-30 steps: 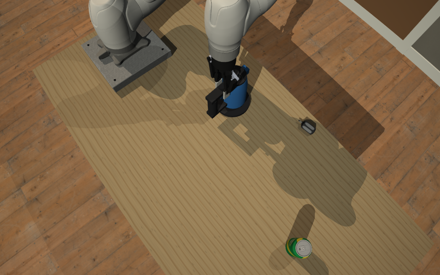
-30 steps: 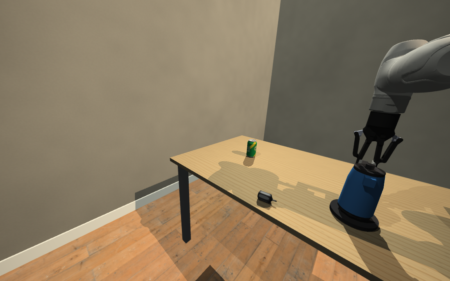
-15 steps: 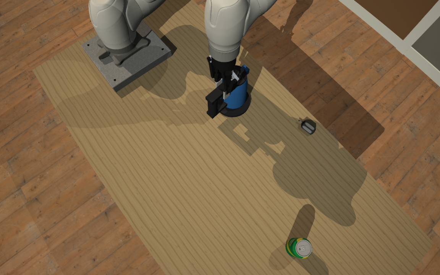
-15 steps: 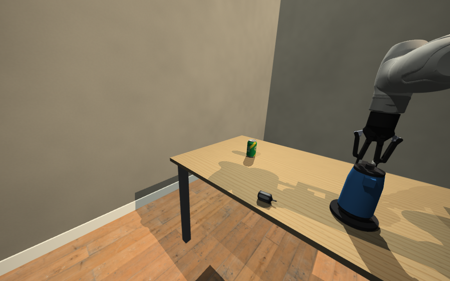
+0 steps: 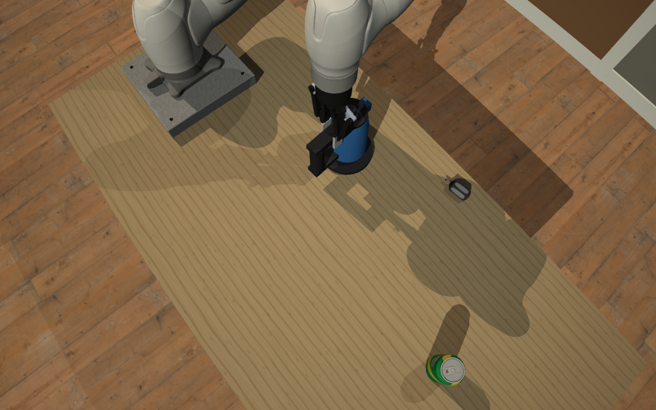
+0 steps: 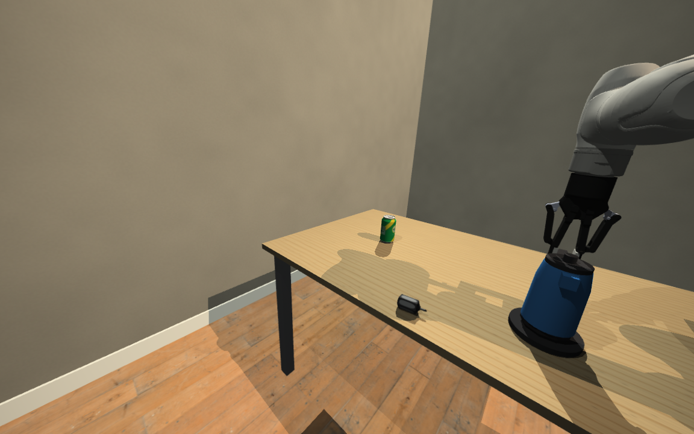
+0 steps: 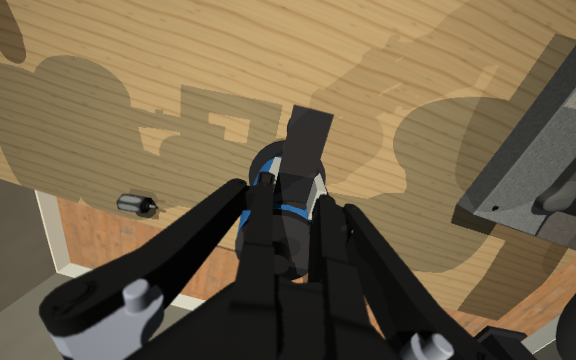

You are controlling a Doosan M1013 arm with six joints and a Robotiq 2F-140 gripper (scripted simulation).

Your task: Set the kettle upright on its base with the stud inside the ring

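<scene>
The blue kettle with a black lid and black handle stands upright on its round black base on the wooden table. It also shows in the top view on the base. My gripper comes straight down from above and has a finger on each side of the kettle's handle. In the wrist view the fingers are on either side of the handle, which sticks out beyond them. The stud and ring are hidden under the kettle.
A small dark grey object lies near the table's edge, also in the exterior view. A green can stands at the far end of the table. The arm's grey mount sits on the table by the kettle.
</scene>
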